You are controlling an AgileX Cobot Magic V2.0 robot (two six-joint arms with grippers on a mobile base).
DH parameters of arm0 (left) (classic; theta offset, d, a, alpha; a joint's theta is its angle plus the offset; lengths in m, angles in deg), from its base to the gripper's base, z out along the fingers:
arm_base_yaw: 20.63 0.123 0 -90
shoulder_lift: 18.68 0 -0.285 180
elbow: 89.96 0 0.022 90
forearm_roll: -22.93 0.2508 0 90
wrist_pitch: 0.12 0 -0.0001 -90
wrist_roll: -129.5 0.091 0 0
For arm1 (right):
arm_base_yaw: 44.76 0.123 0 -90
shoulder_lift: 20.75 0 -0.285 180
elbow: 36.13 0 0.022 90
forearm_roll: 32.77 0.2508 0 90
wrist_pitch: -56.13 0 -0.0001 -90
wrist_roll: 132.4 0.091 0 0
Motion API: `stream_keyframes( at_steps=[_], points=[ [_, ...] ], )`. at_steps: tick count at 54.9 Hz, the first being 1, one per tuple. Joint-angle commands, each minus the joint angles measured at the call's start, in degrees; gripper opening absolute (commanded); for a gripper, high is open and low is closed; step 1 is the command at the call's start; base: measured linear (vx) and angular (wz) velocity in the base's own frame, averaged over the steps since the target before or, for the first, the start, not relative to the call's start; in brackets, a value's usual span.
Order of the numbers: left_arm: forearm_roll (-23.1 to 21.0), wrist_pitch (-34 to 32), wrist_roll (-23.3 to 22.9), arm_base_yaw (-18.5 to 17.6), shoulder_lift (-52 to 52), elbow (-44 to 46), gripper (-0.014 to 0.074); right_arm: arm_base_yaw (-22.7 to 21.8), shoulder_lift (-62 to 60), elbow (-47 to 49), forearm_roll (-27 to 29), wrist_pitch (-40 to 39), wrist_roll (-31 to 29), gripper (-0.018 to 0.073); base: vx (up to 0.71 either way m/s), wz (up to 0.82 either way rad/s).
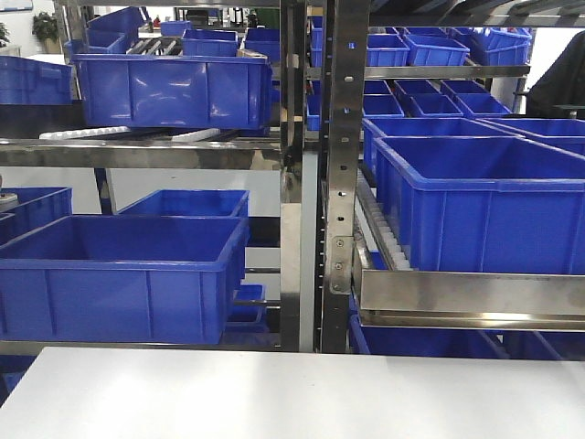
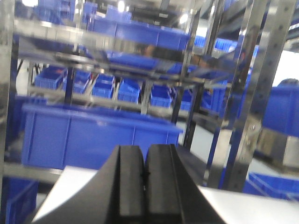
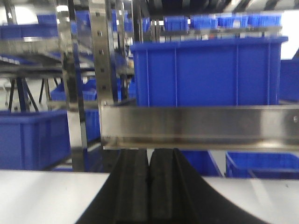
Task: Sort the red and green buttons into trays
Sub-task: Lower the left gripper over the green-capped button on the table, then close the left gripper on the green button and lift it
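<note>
Buttons, trays out of view — left gripper [image 2: 144, 175], right gripper [image 3: 149, 179] both closed.

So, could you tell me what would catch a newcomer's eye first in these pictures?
The deep blue crates dominate, filling the steel rack on both sides and on the shelves behind. In front of the rack lies a white table. In both wrist views the black jaws stand closed, with nothing between them.
</note>
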Motion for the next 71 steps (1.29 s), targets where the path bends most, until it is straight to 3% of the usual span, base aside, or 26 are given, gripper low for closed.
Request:
stream_keyframes(
  at_steps=[1,9,14,30,40,55,61,71],
  points=[
    [0.9,-4.6,1.8,0.0,-0.6,5.2,-0.0006,-0.1,-0.2,4.6,0.1,-1.5,-0.3,-0.0009,0.00,0.00],
    [5.4,3.8,3.2,0.0,3.4,12.2,-0.0006,-0.1,3.8,14.5,0.1,13.4,-0.3,-0.0009,0.00,0.00],
    [5.6,8.1,3.2,0.0,7.5,15.2,-0.0004,-0.1,7.4,18.5,-0.7,19.2,-0.3,-0.0008,0.00,0.00],
    [5.9,13.6,3.7,0.0,20.0,16.1,0.0058,-0.1,16.4,19.3,-5.2,21.0,-0.3,0.0011,0.00,0.00],
    [6.0,13.4,4.1,0.0,26.7,16.1,0.0206,-0.1,19.8,19.3,-5.1,21.0,0.1,0.0046,0.00,0.00],
    [5.9,12.4,4.0,0.0,35.9,16.1,0.0562,-0.1,20.8,19.3,-5.2,20.9,0.1,0.0119,0.00,0.00],
    [5.6,11.4,3.9,0.0,39.3,16.1,0.0619,-0.1,20.8,19.3,-5.2,20.9,0.1,0.0142,0.00,0.00],
    [5.9,9.9,4.0,0.0,46.1,16.1,0.0617,-0.1,20.8,19.3,-5.2,20.9,0.1,0.0155,0.00,0.00]
  ],
)
